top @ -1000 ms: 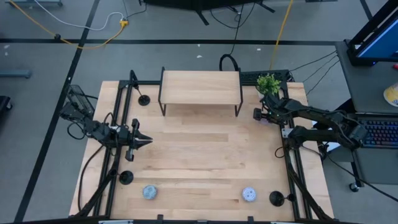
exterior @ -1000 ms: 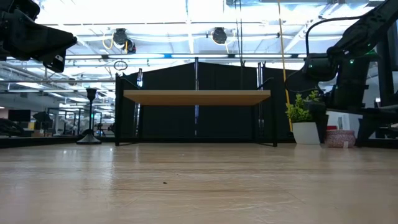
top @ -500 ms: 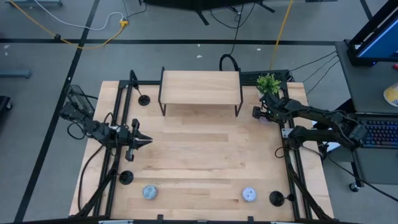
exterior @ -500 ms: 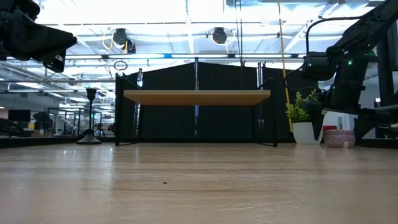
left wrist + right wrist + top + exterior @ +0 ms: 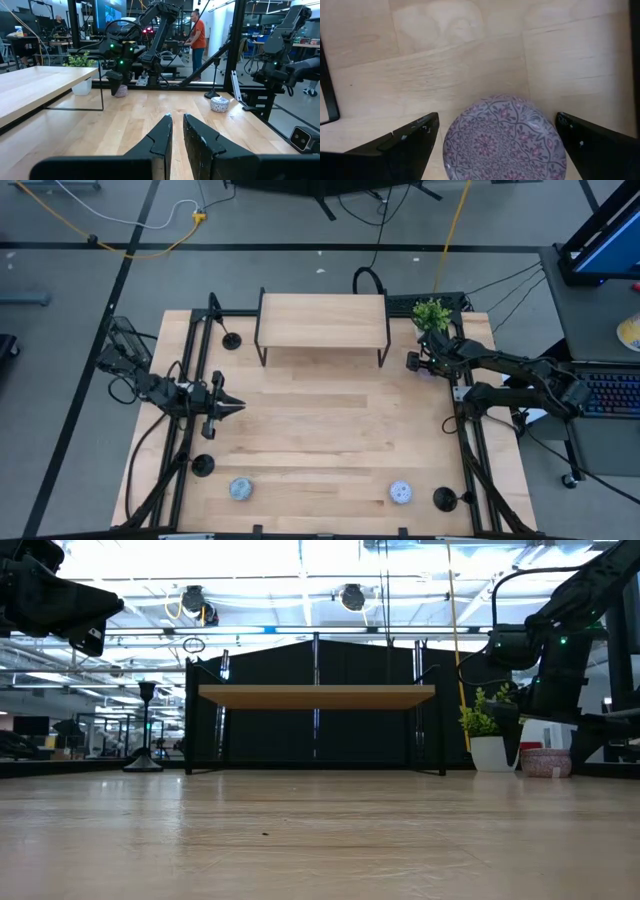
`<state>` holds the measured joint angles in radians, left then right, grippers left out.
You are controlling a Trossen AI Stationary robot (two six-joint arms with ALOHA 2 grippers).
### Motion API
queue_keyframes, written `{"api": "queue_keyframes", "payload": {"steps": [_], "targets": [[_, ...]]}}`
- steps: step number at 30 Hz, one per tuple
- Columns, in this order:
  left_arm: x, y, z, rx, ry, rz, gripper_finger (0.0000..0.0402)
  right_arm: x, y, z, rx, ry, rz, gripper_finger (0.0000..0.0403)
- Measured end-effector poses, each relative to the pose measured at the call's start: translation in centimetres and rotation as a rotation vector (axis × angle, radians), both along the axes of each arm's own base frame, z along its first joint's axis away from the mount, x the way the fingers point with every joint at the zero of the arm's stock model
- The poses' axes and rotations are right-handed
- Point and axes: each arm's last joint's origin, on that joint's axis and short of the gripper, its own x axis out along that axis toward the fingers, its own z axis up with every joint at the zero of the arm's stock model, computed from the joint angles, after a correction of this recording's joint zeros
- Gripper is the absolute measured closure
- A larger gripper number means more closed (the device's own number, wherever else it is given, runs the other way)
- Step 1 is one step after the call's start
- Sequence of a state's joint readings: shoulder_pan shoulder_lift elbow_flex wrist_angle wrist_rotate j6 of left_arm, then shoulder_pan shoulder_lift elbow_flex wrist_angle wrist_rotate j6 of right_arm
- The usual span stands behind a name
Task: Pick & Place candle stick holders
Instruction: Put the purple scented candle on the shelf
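Three black candle stick holders stand upright on their disc bases: one far left beside the shelf (image 5: 231, 340), also in the low view (image 5: 147, 730), one near left (image 5: 203, 465), one near right (image 5: 444, 499), also in the left wrist view (image 5: 213, 93). No gripper touches them. My right gripper (image 5: 413, 362) is open and points down over a lavender patterned puck (image 5: 504, 139); its fingers (image 5: 412, 136) stand on either side of the puck, apart from it. My left gripper (image 5: 177, 131) is shut and empty above the table's left side (image 5: 236, 407).
A wooden shelf on black legs (image 5: 322, 320) stands at the far middle. A potted plant (image 5: 431, 312) is at the far right. A grey puck (image 5: 240, 488) and a white puck (image 5: 401, 492) lie near the front edge. People show in the room beyond the table.
My right gripper has shifted slightly toward the table's left above the lavender puck, then kept still. Nothing else has moved.
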<state>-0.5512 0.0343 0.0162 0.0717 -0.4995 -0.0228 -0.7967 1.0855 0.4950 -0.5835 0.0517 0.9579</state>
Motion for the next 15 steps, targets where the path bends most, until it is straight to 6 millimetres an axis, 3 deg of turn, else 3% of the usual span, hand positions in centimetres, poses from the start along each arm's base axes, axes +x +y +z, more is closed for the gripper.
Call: {"api": "queue_keyframes", "payload": {"steps": [5, 15], "targets": [[0.00, 0.00, 0.00, 0.000, 0.000, 0.000, 0.0350, -0.01, 0.00, 0.00, 0.002, -0.001, -0.006, 0.0018], [0.00, 0.00, 0.00, 0.000, 0.000, 0.000, 0.0350, 0.01, -0.02, 0.02, -0.002, -0.001, 0.000, 0.0122]]}}
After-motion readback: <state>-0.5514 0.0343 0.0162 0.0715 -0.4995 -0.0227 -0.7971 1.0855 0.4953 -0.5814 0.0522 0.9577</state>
